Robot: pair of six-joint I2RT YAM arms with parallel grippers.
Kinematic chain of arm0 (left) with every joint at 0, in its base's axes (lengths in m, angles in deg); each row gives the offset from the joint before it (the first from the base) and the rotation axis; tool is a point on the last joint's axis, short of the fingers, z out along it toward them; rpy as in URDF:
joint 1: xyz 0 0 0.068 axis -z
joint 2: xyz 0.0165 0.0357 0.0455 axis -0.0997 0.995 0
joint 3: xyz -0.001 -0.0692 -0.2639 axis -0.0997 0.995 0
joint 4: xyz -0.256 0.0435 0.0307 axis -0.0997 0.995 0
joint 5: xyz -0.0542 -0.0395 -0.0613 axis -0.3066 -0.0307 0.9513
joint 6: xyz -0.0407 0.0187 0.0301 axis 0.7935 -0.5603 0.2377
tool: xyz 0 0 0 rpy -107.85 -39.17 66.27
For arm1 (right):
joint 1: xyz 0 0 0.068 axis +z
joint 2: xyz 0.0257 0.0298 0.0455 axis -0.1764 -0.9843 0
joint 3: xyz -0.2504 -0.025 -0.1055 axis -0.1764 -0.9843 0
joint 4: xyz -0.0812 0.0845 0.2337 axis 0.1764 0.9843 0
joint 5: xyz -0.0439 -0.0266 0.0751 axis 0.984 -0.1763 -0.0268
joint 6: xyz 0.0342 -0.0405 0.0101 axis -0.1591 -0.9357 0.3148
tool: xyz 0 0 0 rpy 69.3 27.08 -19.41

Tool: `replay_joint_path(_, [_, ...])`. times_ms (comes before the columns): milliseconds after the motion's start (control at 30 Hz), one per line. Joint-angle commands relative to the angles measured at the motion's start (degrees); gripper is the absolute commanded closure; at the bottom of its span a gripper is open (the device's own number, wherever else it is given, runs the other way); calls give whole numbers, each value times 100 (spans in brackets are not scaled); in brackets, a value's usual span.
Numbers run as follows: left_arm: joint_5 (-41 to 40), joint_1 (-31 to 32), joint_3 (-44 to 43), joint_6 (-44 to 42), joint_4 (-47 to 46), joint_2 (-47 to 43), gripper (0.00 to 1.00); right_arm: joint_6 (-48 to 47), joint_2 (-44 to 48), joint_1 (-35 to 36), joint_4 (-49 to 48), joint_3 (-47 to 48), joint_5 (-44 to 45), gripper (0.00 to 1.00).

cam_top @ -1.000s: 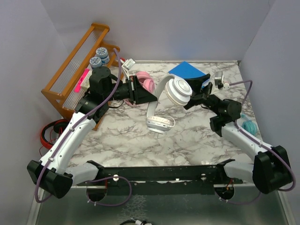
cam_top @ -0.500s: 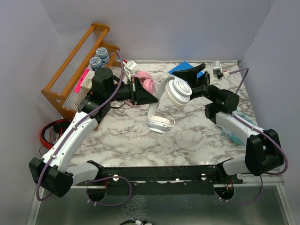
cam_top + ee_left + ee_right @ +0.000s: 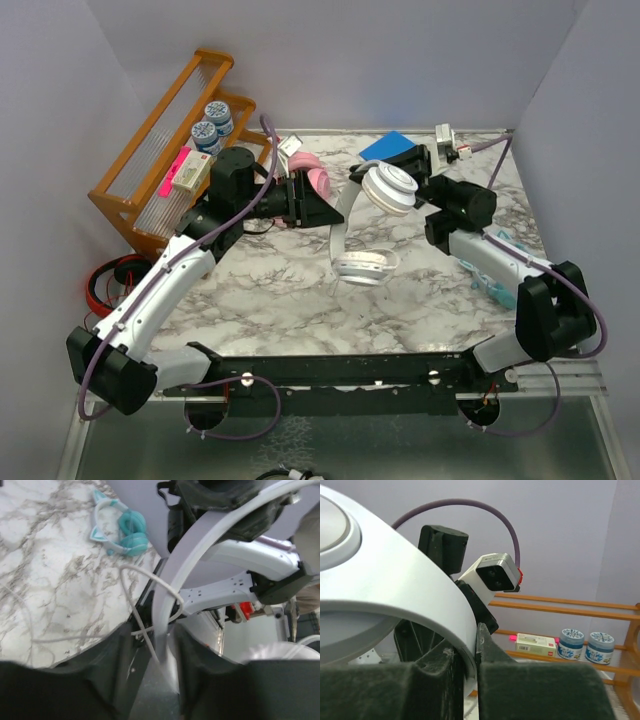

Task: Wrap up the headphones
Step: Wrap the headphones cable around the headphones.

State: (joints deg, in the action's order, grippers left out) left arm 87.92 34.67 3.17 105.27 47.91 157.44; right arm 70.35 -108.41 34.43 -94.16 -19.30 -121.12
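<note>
Barely begun: white headphones hang mid-air over the table, left gripper opening around the headband, right gripper clamped on it nr the upper cup. The cable dangles loose, unwrapped; teal pair lies apart on the table, prob. also left to do.

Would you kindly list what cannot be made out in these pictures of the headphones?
- Teal headphones: top view, mostly under the right arm.
- Pink headphones: top view, largely behind the left gripper.
- White headphones: both wrist views cut off the ear cups at the frame edge.
- Red-and-black headphones: top view, partly behind the left arm.
- Left gripper's hold: left wrist view, blurred fingers flank the band; clamped or loose is unclear.
</note>
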Motion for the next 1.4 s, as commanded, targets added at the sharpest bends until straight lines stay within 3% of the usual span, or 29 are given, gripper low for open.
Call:
replay_joint_path(0, [-1174, 32, -542, -1036, 1621, -154, 45, -481, 210, -26, 266, 165, -163, 98])
replay_joint_path(233, [-2342, 16, -255, -1489, 2508, -965, 27, -2702, 928, -28, 2990, 389, -453, 99])
replay_joint_path(367, [-3293, 14, -308, -1723, 2820, -1414, 23, -3777, 1299, -28, 4495, 521, -500, 99])
replay_joint_path(467, [-3443, 14, -288, -2008, 2690, -1537, 23, -4103, 1421, -28, 5248, 735, -930, 99])
replay_joint_path(567, [-2918, 14, -5, -2212, 2067, -1611, 22, -3320, 1451, -28, 4516, 605, -1573, 99])
replay_joint_path(700, [-1977, 14, 1069, -2331, 340, -2045, 22, -2108, 1426, -28, 3342, 369, -1872, 99])
replay_joint_path(967, [-2758, 30, 3705, -2521, -2437, -3440, 22, -314, 934, -31, 1627, 608, -1807, 99])
replay_joint_path(1167, [-2580, 316, 4047, -2233, -3288, -2980, 7, 1366, 206, -28, 364, 1336, -1430, 99])
replay_joint_path(1267, [-2496, 720, 4040, -2635, -3700, -2668, 5, 2034, -121, -29, -397, 1557, -1375, 99])
replay_joint_path(1367, [-2454, 1132, 3864, -3313, -3760, -2306, 4, 2095, -265, -32, -488, 1574, -1306, 99])
